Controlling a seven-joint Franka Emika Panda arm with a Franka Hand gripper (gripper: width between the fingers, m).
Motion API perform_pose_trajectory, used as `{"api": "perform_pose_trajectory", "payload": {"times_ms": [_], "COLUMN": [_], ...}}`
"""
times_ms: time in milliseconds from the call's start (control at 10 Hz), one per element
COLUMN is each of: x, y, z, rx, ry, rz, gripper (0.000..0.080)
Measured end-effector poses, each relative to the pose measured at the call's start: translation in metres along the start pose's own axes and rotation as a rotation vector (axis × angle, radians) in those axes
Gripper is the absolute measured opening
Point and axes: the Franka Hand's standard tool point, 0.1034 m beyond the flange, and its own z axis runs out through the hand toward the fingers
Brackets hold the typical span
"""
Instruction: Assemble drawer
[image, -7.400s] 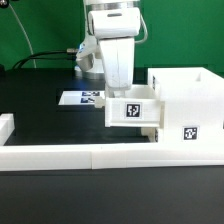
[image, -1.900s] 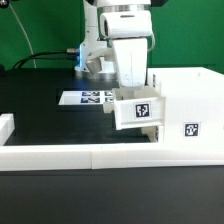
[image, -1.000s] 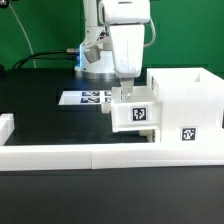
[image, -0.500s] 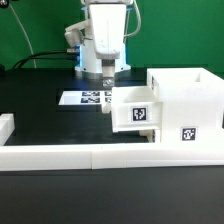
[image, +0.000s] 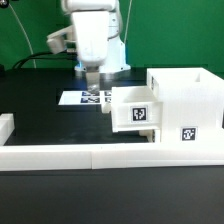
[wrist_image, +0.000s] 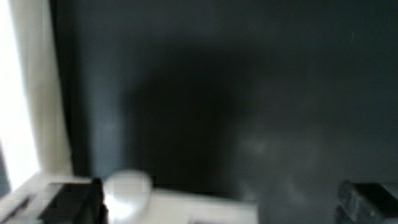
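The drawer's tall white box shell (image: 186, 100) stands at the exterior view's right, with a square tag (image: 189, 131) low on its front. One small white tray (image: 134, 112) with its own tag (image: 139, 113) sits partly pushed into the shell's left side. A second tray sits shut below the first. My gripper (image: 91, 76) hangs to the left of the tray, apart from it and above the marker board (image: 88, 98). It holds nothing. In the blurred wrist view the dark fingertips (wrist_image: 71, 203) stand wide apart over the black table, so the gripper (wrist_image: 222, 205) is open.
A long low white border wall (image: 100, 155) runs along the front. A small white block (image: 6, 127) sits at the far left. The wrist view shows a white strip (wrist_image: 25, 90) along one edge and a blurred white shape (wrist_image: 157, 200) I cannot identify.
My gripper let go of the tray, which now rests in the shell's side. The arm rose and moved to the exterior view's left, over the marker board.
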Motion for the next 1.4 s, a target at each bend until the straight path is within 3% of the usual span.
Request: {"api": "perform_pose_trajectory", "payload": {"times_ms": [300, 800, 1400], "x": [-0.013, 0.029, 0.074], "y": [-0.010, 0.002, 0.005], "z": [0.015, 0.028, 0.032], "rx": [0.033, 0.050, 0.074], "ry": [0.111, 0.142, 0.142], "rz": [-0.026, 0.004, 0.097], "gripper": [0.0649, 0.0649, 0.0649]}}
